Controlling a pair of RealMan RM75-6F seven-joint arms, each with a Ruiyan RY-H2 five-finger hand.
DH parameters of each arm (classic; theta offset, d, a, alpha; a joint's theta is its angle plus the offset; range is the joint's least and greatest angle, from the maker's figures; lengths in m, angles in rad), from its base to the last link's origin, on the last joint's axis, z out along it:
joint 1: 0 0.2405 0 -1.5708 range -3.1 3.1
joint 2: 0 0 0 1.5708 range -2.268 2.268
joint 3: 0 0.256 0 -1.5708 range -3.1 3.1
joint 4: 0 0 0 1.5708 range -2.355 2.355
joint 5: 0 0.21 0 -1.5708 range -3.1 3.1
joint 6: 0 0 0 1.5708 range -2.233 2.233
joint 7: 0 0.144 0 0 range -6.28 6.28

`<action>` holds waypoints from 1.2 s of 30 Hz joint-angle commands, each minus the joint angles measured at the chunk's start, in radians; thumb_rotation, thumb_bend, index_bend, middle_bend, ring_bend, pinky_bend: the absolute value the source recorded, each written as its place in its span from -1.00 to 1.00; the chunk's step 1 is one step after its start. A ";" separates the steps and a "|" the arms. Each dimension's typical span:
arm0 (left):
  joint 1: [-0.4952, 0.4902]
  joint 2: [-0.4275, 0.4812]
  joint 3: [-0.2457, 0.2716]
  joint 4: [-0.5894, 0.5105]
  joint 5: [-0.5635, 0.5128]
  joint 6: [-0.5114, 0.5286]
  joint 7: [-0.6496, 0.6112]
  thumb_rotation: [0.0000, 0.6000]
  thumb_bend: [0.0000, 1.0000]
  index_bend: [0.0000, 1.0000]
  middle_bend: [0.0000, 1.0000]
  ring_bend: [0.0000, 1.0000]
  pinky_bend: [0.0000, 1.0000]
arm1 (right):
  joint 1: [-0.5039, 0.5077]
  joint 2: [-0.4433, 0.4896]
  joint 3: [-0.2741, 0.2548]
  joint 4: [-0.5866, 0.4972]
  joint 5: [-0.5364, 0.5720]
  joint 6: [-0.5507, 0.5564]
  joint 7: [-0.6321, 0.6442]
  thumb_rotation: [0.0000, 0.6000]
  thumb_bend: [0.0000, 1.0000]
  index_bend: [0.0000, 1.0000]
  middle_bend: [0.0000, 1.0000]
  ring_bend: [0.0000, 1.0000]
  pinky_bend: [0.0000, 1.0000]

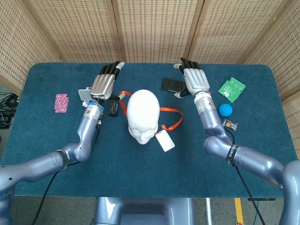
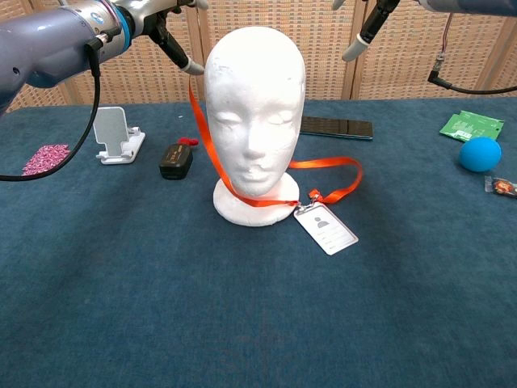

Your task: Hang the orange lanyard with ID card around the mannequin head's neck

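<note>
The white mannequin head (image 1: 142,114) (image 2: 254,105) stands upright mid-table. The orange lanyard (image 1: 172,117) (image 2: 333,166) runs around its neck. The right side of the lanyard lies slack in a loop on the cloth. The left side rises steeply to my left hand (image 1: 105,85) (image 2: 166,28), whose thumb still holds the strap up beside the head. The white ID card (image 1: 165,139) (image 2: 325,229) lies flat in front of the base, to its right. My right hand (image 1: 195,80) (image 2: 365,28) hovers behind and right of the head, fingers spread, holding nothing.
A black phone (image 1: 171,85) (image 2: 336,127) lies under the right hand. A white phone stand (image 2: 112,133) and a small black device (image 2: 175,160) sit left of the head. A blue ball (image 2: 480,153), green packet (image 2: 471,125) and pink patch (image 1: 61,102) lie further out.
</note>
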 commanded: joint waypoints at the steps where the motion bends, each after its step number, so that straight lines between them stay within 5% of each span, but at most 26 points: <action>1: -0.001 -0.005 0.006 0.019 0.023 -0.002 -0.031 1.00 -0.97 -1.00 -1.00 -1.00 -1.00 | -0.002 -0.007 -0.003 0.012 -0.011 0.006 0.007 1.00 -0.84 -0.69 -0.97 -1.00 -1.00; 13: 0.077 0.095 0.032 -0.119 0.112 0.093 -0.091 1.00 -1.00 -1.00 -1.00 -1.00 -1.00 | -0.088 0.079 -0.019 -0.080 -0.033 0.096 0.006 1.00 -0.70 -0.72 -0.97 -1.00 -1.00; 16: 0.127 0.139 0.054 -0.184 0.147 0.145 -0.101 1.00 -1.00 -1.00 -1.00 -1.00 -1.00 | -0.127 0.113 -0.029 -0.117 -0.023 0.127 0.005 1.00 -0.53 -0.79 -0.73 -0.94 -1.00; 18: 0.167 0.170 0.075 -0.225 0.173 0.188 -0.103 1.00 -1.00 -1.00 -1.00 -1.00 -1.00 | -0.159 0.132 -0.035 -0.137 -0.016 0.153 0.013 1.00 -0.37 -0.82 -0.47 -0.70 -0.99; 20: 0.239 0.219 0.115 -0.288 0.203 0.259 -0.097 1.00 -1.00 -1.00 -1.00 -1.00 -1.00 | -0.209 0.167 -0.053 -0.173 -0.021 0.177 0.028 1.00 -0.18 -0.82 -0.21 -0.39 -0.83; 25: 0.376 0.328 0.188 -0.426 0.248 0.381 -0.075 1.00 -1.00 -1.00 -1.00 -1.00 -1.00 | -0.307 0.229 -0.100 -0.269 -0.132 0.248 0.064 1.00 0.25 -0.76 0.36 0.24 0.14; 28: 0.447 0.397 0.227 -0.532 0.234 0.430 -0.029 1.00 -1.00 -1.00 -1.00 -1.00 -1.00 | -0.363 0.256 -0.139 -0.321 -0.208 0.285 0.079 1.00 0.42 -0.67 0.49 0.40 0.51; 36: 0.620 0.526 0.329 -0.752 0.226 0.553 0.014 1.00 -1.00 -1.00 -1.00 -1.00 -1.00 | -0.474 0.314 -0.264 -0.452 -0.358 0.279 0.081 1.00 0.62 -0.50 0.59 0.53 0.74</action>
